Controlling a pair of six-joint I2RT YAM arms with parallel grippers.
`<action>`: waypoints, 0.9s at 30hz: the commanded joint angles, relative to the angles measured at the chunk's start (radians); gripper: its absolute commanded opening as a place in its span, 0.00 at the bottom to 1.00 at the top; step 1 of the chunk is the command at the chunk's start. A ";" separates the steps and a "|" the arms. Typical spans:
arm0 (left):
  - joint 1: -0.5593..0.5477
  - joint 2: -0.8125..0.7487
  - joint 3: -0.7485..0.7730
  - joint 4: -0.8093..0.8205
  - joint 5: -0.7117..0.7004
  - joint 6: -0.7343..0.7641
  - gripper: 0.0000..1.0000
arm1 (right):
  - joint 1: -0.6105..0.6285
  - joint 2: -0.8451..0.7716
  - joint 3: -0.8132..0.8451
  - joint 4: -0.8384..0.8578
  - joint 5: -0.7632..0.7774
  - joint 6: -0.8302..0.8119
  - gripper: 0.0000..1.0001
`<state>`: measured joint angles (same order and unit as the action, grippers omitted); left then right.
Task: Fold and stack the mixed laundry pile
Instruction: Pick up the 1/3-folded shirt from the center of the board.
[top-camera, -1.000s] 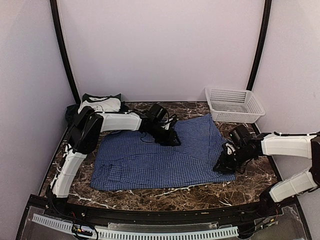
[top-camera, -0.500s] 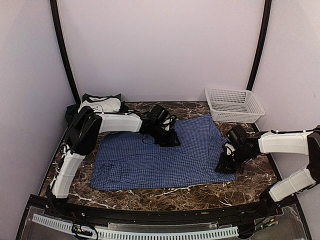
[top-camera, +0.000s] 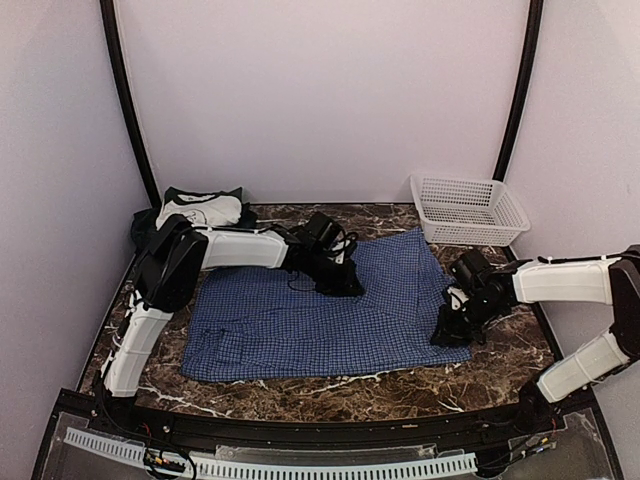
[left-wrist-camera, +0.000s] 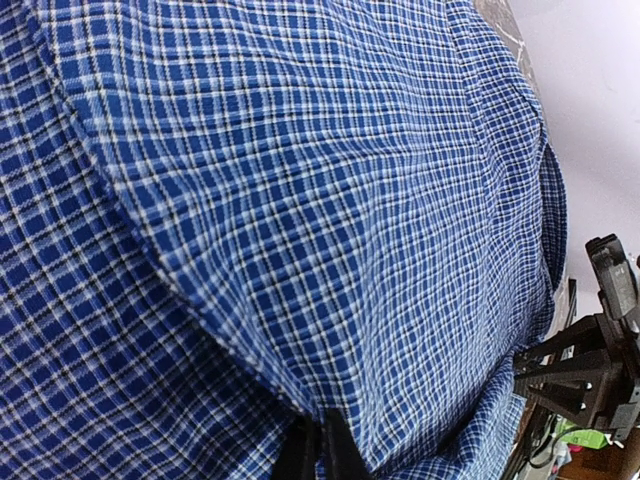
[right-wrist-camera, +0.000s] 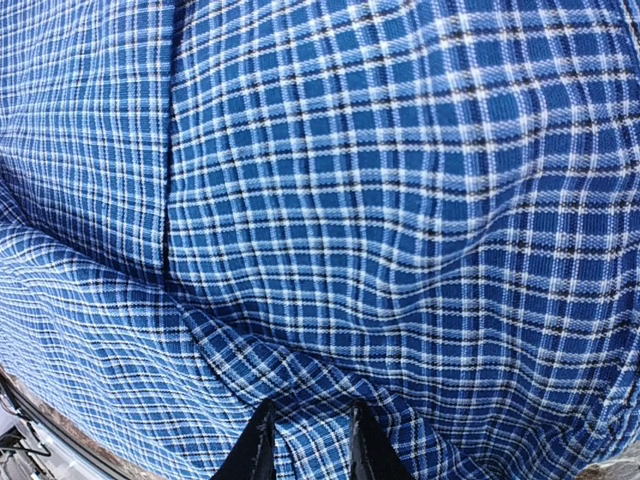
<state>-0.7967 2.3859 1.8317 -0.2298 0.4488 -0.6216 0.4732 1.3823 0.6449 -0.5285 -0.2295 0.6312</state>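
White lattice basket (top-camera: 468, 208) (far-right corner), marble table (top-camera: 330, 390).
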 joint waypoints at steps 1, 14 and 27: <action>-0.002 -0.020 0.032 0.012 -0.030 0.020 0.01 | 0.007 0.025 0.014 -0.009 0.028 -0.014 0.23; 0.104 0.001 0.092 0.099 -0.003 -0.002 0.00 | 0.007 0.053 0.028 -0.023 0.040 -0.016 0.24; 0.180 0.061 0.174 0.226 0.036 -0.034 0.00 | 0.007 0.060 0.033 -0.026 0.040 -0.017 0.24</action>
<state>-0.6327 2.4382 1.9495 -0.0742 0.4641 -0.6521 0.4732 1.4178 0.6750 -0.5339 -0.2237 0.6247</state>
